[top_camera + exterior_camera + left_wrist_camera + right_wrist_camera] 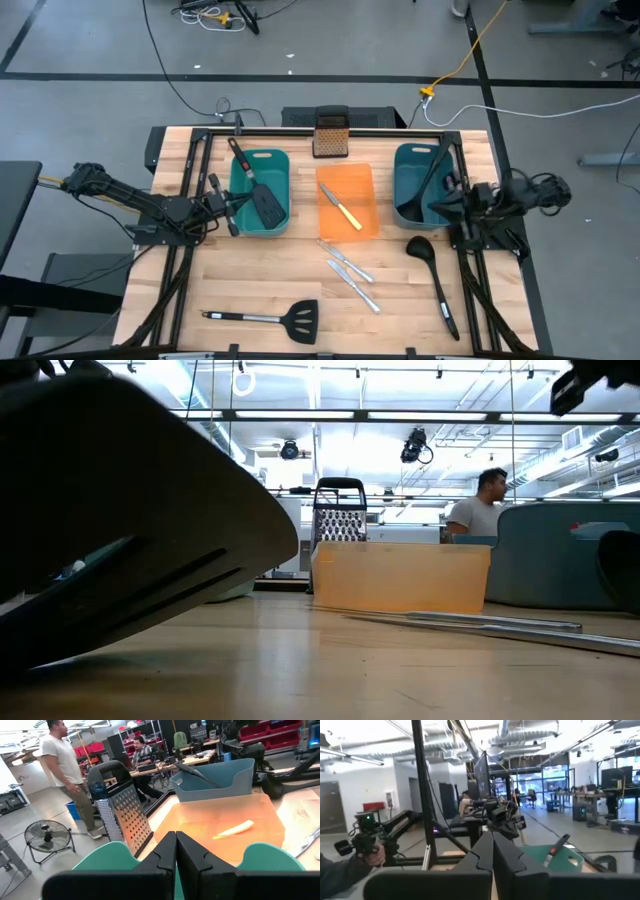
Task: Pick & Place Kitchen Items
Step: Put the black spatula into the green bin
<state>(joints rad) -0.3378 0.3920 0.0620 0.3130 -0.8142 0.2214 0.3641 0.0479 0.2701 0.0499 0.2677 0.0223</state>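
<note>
Taking the orange tray at the table's middle as the landmark: the small yellow-handled knife already lies inside it, slanting across its floor. In the teal bin just left of the tray sits one slotted spatula, its handle leaning toward the bin's far corner. In the blue-grey bin right of the tray one black ladle stands with its handle angled up over the far rim.

Four items are still loose on the wood on the near side of the tray. The two silver table knives lie side by side just below it, both running diagonally from near the tray's front edge away toward the right. The second spatula lies well below and left of the tray, its long axis across the table, blade toward the middle. The second ladle lies below and right of the tray, bowl nearest the tray, handle pointing to the table's near edge.

The left gripper hovers at the teal bin's left rim, jaws pressed together and holding nothing. The right gripper sits at the blue-grey bin's right rim, jaws likewise closed and empty.

Judging from this, the loose ladle lies directly toward the near edge from the right gripper, its handle roughly crosswise to that arm; the loose spatula is nearer the left arm.
</note>
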